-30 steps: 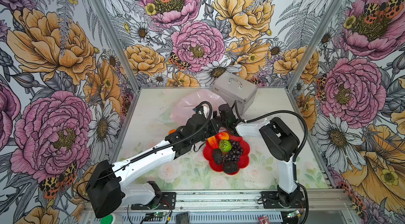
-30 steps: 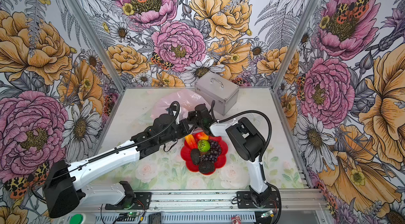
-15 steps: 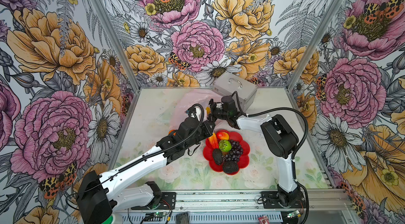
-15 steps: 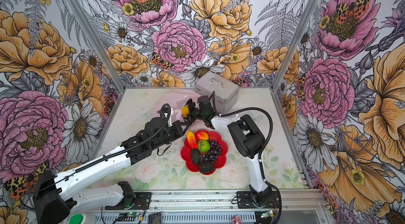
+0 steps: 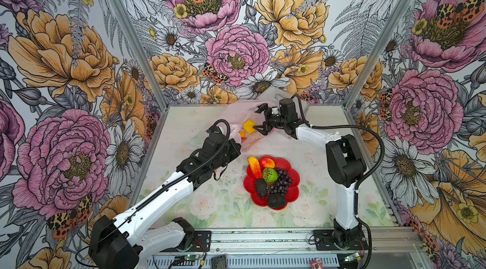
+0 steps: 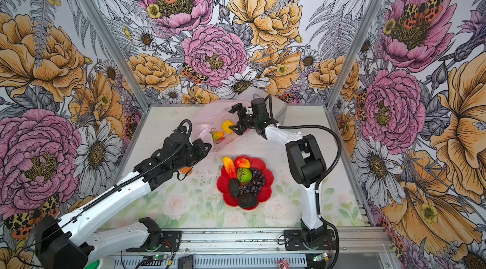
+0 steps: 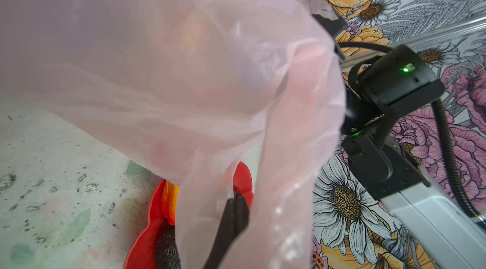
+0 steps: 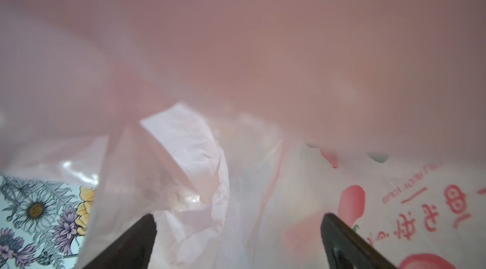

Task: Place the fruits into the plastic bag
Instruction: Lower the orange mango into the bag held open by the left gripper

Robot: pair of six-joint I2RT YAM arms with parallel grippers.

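"Fruits [image 5: 271, 175] mostly sit on the plate [image 5: 294, 175], right of the left end effector [image 5: 235, 146] and nearer the arm bases. What's that one doing?"

"Pressed together on a fold of the bag [image 5: 236, 112], holding its mouth up. The wrist view shows its fingers [image 7: 234, 217] pinching the film. A mango [image 6: 217, 134] lies inside, just past its tips."

"And the lemon [image 5: 248, 126]?"

"Just ahead of the right end effector [image 5: 260, 119], whose jaws stand spread wide with nothing between them. It looks to be at the bag's mouth. Whether it has settled inside, I can't tell."

"What could go wrong?"

"I'd say the lemon could roll out onto the table [image 5: 184, 128] if the film sags or the left pinch slips. Thin film might also snag on the right's open tips when it backs away, dragging the mouth shut or tipping the mango out."
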